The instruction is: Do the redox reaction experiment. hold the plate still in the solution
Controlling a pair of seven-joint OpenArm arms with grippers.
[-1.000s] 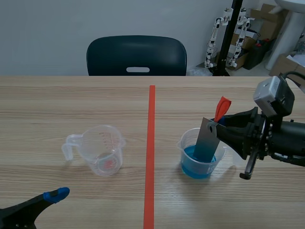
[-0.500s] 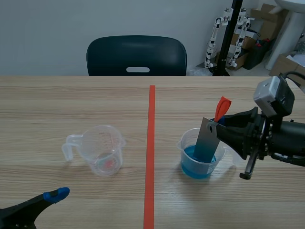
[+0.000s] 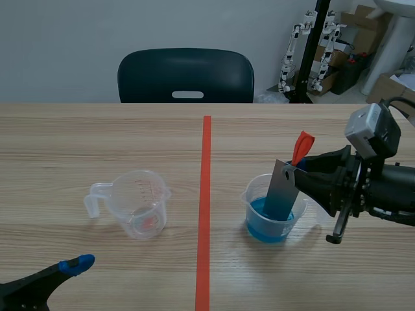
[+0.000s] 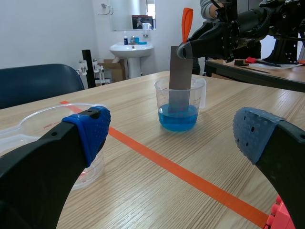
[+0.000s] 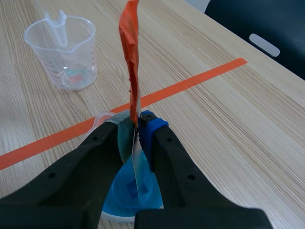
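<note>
A grey metal plate [image 3: 283, 190] with an orange-red tag [image 3: 301, 147] at its top stands tilted in a clear cup of blue solution [image 3: 270, 208], right of the tape line. Its lower end dips into the liquid. My right gripper [image 3: 299, 167] is shut on the plate's upper end; in the right wrist view the plate [image 5: 136, 160] is pressed between the pads [image 5: 147, 123], with the tag [image 5: 130, 52] rising above and the cup [image 5: 125, 193] under the fingers. In the left wrist view the plate [image 4: 180, 77] and cup [image 4: 179, 105] lie ahead. My left gripper [image 3: 68, 269] rests low at the near left, open.
An empty clear measuring cup [image 3: 137, 203] with a handle stands left of the tape line [image 3: 205, 207]; it also shows beside my left fingers [image 4: 47, 129]. A dark chair [image 3: 185, 76] stands behind the table's far edge. Boxes and gear sit at the back right.
</note>
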